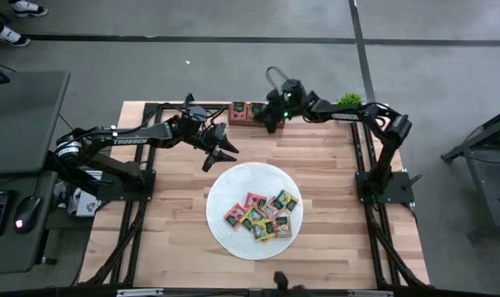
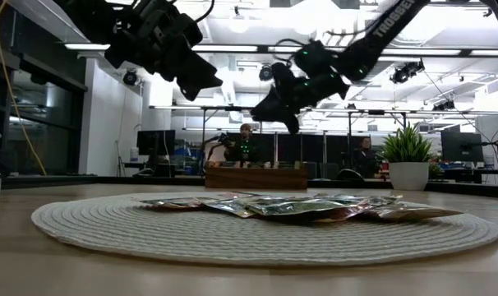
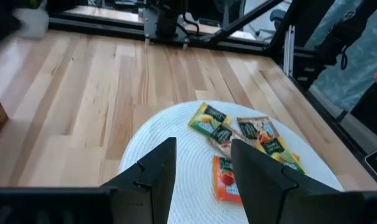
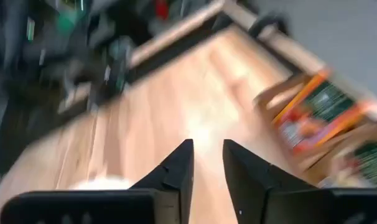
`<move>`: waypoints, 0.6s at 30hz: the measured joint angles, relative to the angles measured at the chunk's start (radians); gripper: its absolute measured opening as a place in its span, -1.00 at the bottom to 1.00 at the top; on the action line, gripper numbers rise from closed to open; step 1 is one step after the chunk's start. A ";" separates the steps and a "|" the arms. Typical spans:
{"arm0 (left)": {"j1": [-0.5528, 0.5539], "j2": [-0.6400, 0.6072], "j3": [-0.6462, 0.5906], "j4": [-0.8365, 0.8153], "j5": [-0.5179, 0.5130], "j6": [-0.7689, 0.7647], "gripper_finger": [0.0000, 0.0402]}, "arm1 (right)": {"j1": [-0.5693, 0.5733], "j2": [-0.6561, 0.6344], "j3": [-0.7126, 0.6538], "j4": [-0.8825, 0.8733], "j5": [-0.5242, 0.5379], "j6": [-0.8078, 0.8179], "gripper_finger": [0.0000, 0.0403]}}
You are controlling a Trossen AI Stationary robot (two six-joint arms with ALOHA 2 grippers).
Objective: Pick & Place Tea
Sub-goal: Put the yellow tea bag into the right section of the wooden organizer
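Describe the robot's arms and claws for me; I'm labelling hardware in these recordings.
Both arms are dark, nearly black, built of jointed segments. The left arm carries white TROSSEN lettering along its forearm. The right arm has a small green light glowing near its wrist and a dark looped cable rising above it. Each ends in a two-finger claw: the left claw and right claw have flat, wedge-shaped black fingers.

Your overhead shot is evenly lit, with soft shadows on the bench. Ceiling lights glare white in the low view, silhouetting both arms. Your right wrist picture is smeared with motion blur; the left stays sharp.
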 joint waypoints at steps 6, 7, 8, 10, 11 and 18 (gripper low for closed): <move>0.000 0.000 0.000 -0.013 0.001 0.023 -0.24 | 0.124 -0.003 0.074 -0.305 0.089 -0.118 -0.90; 0.000 0.000 0.000 -0.014 0.001 0.025 -0.24 | 0.144 -0.005 0.082 -0.343 0.096 -0.132 -0.95; 0.000 0.000 0.000 -0.014 0.001 0.027 -0.24 | 0.166 -0.006 0.089 -0.377 0.103 -0.141 -0.97; 0.000 0.000 0.000 -0.021 0.002 0.038 -0.24 | 0.207 -0.010 0.107 -0.454 0.133 -0.145 -0.96; 0.000 0.000 0.000 -0.028 0.002 0.043 -0.24 | 0.228 -0.012 0.111 -0.494 0.150 -0.148 -0.96; 0.000 0.000 0.000 -0.094 -0.008 0.068 -0.24 | 0.374 -0.034 0.118 -0.705 0.220 -0.190 -0.99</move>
